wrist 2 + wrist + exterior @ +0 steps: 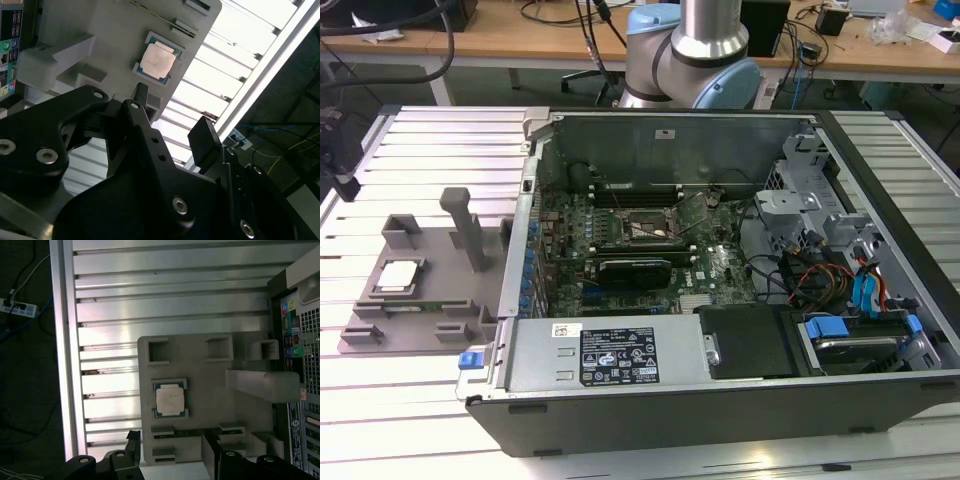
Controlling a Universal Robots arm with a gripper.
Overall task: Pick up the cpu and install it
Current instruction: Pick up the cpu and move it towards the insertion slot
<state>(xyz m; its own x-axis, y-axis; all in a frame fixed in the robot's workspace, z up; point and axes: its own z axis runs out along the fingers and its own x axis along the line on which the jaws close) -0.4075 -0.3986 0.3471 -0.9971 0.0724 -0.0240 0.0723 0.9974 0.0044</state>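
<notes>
Hanging over the grey tray [210, 390], the gripper [172, 120] gapes empty — cpu [157, 61] resting inside.

On slatted aluminium table [430, 150], toward exterior view's left: grey plastic tray [432, 262], just beside open black metal computer case [720, 405]. In a tray recess: small flat silvery-grey square cpu [398, 277] [158, 61] [169, 399], left of grey upright post [463, 225]. Inside case, mid-board: black rectangular socket frame [638, 230]. Behind case: grey-and-blue robot arm base [690, 60]. Above tray, apart from cpu: black gripper [172, 112].
</notes>
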